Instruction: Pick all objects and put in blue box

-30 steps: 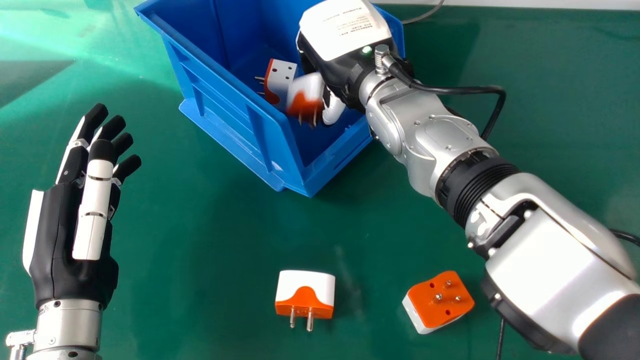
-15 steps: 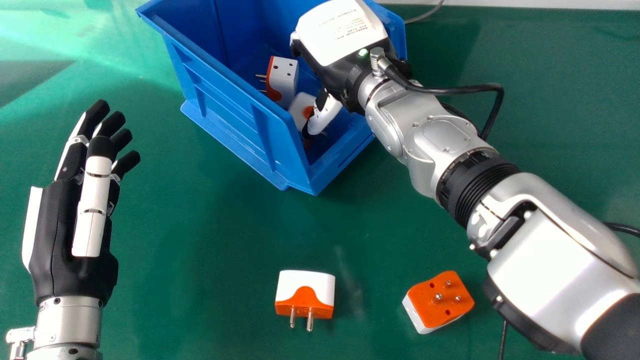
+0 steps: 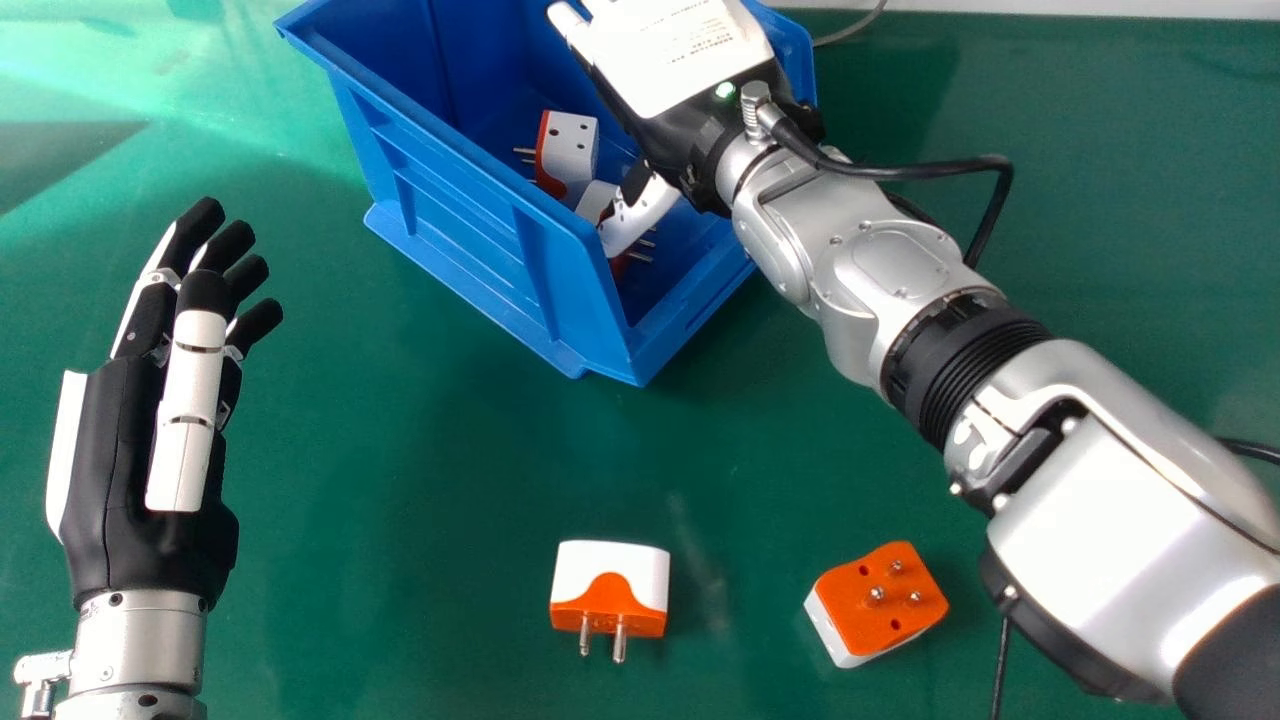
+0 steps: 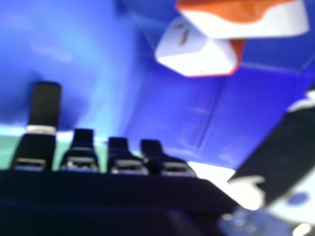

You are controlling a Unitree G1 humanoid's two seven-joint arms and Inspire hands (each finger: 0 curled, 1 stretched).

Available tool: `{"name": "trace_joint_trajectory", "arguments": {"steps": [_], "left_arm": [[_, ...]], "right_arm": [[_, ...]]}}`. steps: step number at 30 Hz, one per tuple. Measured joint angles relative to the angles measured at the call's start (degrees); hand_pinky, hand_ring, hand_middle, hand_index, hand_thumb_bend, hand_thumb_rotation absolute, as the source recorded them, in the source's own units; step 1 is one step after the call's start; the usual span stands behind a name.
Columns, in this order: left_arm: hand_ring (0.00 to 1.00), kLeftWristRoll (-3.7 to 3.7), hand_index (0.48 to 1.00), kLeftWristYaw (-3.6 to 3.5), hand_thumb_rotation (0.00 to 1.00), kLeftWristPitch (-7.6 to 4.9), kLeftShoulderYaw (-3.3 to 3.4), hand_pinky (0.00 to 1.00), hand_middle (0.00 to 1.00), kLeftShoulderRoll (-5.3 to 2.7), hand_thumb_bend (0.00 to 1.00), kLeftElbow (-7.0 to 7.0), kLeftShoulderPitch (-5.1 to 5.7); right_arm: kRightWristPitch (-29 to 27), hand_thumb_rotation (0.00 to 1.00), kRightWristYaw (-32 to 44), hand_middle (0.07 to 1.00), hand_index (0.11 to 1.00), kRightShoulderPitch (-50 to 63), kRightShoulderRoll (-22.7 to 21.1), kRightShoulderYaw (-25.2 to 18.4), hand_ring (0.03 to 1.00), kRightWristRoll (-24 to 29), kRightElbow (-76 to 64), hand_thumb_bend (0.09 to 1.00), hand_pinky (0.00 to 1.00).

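Head view: mounted high, facing forward and down, covering the green table [image 3: 400, 480] and blue box [image 3: 480, 220] from moderate range. Right hand view: mounted at the right hand [image 3: 670, 50], close in, facing the box's inner walls — exact angle probably oblique. Shared coverage: box interior and orange-and-white plugs [image 3: 572, 145] inside.

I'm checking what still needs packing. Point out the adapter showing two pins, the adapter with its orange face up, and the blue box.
Two-pin adapter [image 3: 606, 567]: head view, white body.
Orange-face-up adapter [image 3: 882, 612]: head view, pin face.
Blue box [image 3: 465, 222]: head view, outer side wall.
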Motion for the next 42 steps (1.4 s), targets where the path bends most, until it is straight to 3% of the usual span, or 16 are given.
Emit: {"name": "trace_joint_trajectory", "arguments": {"steps": [8,10,12,14,17,19,22,28,34,38,42], "left_arm": [[0.9,-0.11,0.891,-0.06,0.77,0.05,0.04,0.87,0.9,0.03,0.49,0.11,-0.61],[0.9,-0.14,0.89,-0.14,0.77,0.05,0.06,0.87,0.9,0.07,0.49,0.32,-0.9],[0.9,-0.11,0.892,-0.11,0.77,0.08,0.04,0.87,0.9,0.11,0.49,0.36,-1.12],[0.9,-0.1,0.895,-0.12,0.77,0.11,0.01,0.87,0.9,0.14,0.49,0.37,-1.24],[0.91,-0.09,0.909,-0.18,0.77,0.16,0.0,0.88,0.91,0.23,0.49,0.43,-1.46],[0.91,-0.1,0.914,-0.28,0.78,0.19,0.0,0.88,0.92,0.28,0.49,0.46,-1.53],[0.91,-0.17,0.925,-0.98,0.77,0.38,-0.01,0.89,0.92,0.36,0.49,0.5,-1.67],[0.92,-0.91,0.939,-2.34,0.77,0.83,0.01,0.89,0.93,0.58,0.5,0.73,-2.02],[0.92,-1.02,0.939,-2.66,0.75,1.29,-0.16,0.89,0.93,0.57,0.52,0.73,-1.94],[0.92,-0.97,0.937,-2.79,0.74,1.17,-0.44,0.89,0.93,0.53,0.53,0.73,-1.58],[0.91,-0.48,0.933,-2.28,0.74,1.17,-0.69,0.88,0.93,0.16,0.51,0.67,-0.97]], "right_arm": [[-1.9,0.34,-1.4,0.945,0.921,0.6,-3.8,0.3,0.929,-1.4,-6.4,0.703,0.84],[-3.1,0.23,-1.6,0.931,0.905,1.6,-5.8,0.2,0.919,-1.5,-10.4,0.659,0.82],[-4.8,0.18,-2.6,0.923,0.895,3.1,-8.0,0.0,0.91,-2.0,-14.6,0.646,0.81],[-6.6,0.12,-4.4,0.899,0.868,5.1,-10.7,-0.4,0.881,-2.6,-19.7,0.589,0.77],[-8.1,0.05,-3.9,0.895,0.863,8.9,-15.0,-1.8,0.866,-2.9,-28.8,0.427,0.77],[-8.5,0.03,-2.9,0.895,0.862,11.8,-18.0,-3.4,0.862,-3.4,-35.6,0.375,0.77],[-8.6,0.02,-1.2,0.89,0.86,16.5,-21.8,-6.7,0.86,-3.6,-45.6,0.341,0.77],[-7.4,0.01,5.8,0.882,0.85,28.3,-28.0,-14.7,0.855,-3.5,-65.4,0.346,0.74],[-4.0,0.0,15.7,0.859,0.826,43.8,-31.0,-24.5,0.823,-1.2,-85.2,0.449,0.68],[-3.7,0.0,16.2,0.857,0.829,56.8,-31.1,-30.3,0.82,0.2,-94.0,0.492,0.67],[-4.0,0.0,14.5,0.865,0.841,68.8,-29.4,-32.9,0.824,0.0,-97.3,0.478,0.67]]}}
